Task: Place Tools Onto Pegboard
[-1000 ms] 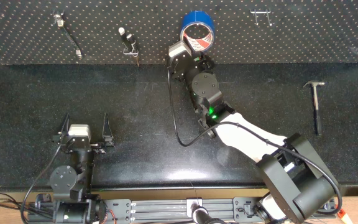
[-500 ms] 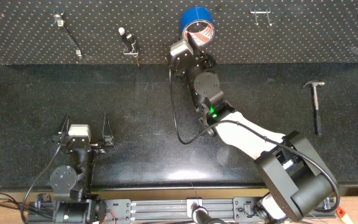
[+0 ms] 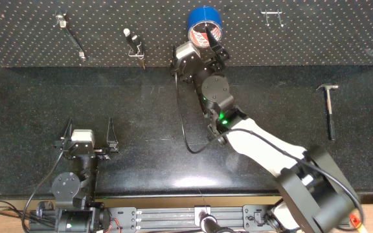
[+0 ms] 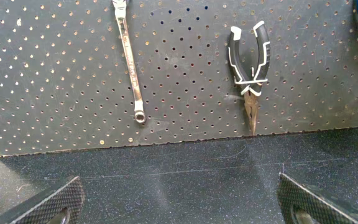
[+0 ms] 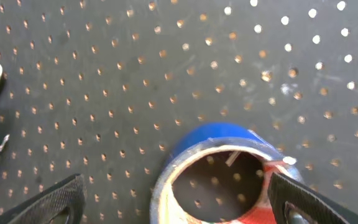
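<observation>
A blue tape roll [image 3: 204,24] hangs against the pegboard [image 3: 31,39]; a peg shows inside its hole [image 5: 231,158]. My right gripper [image 3: 208,45] is just below the roll, open, with its fingers standing wide apart. One finger [image 5: 294,199] is in front of the roll, and the other is apart from it. A wrench [image 4: 128,59] and pliers [image 4: 249,68] hang on the board. A hammer [image 3: 329,110] lies on the table at the right. My left gripper [image 3: 88,137] rests open at the front left, holding nothing.
An empty wire hook [image 3: 272,17] sits on the pegboard at the upper right. A black cable [image 3: 183,123] loops from the right arm over the dark table [image 3: 141,116].
The tape roll is in about the same place on the pegboard and still tilted. The right gripper's fingers have spread apart. The left arm has not moved.
</observation>
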